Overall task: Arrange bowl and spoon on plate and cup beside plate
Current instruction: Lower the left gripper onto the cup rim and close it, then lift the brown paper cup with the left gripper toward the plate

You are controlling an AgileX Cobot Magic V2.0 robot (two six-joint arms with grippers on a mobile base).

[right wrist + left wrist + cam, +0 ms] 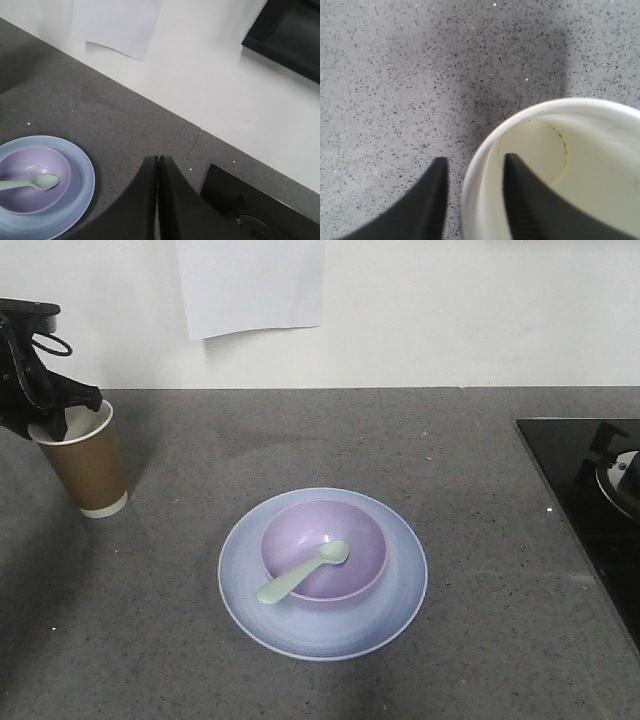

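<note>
The lavender bowl [362,538] sits in the middle of the pale blue plate [400,612]. The mint spoon [300,574] lies in the bowl with its handle over the front-left rim. The brown paper cup [92,466] stands upright at the far left of the counter, well away from the plate. My left gripper [62,423] straddles the cup's rim [475,175], with one finger inside the cup and one outside. A gap shows beside the wall, so the jaws stand open. In the right wrist view my right gripper [158,158] hangs shut and empty above the counter, right of the plate [82,176].
A black cooktop [580,480] with a burner takes up the counter's right side. A white wall runs along the back, with a sheet of paper [250,285] stuck on it. Grey speckled counter lies between the cup and the plate.
</note>
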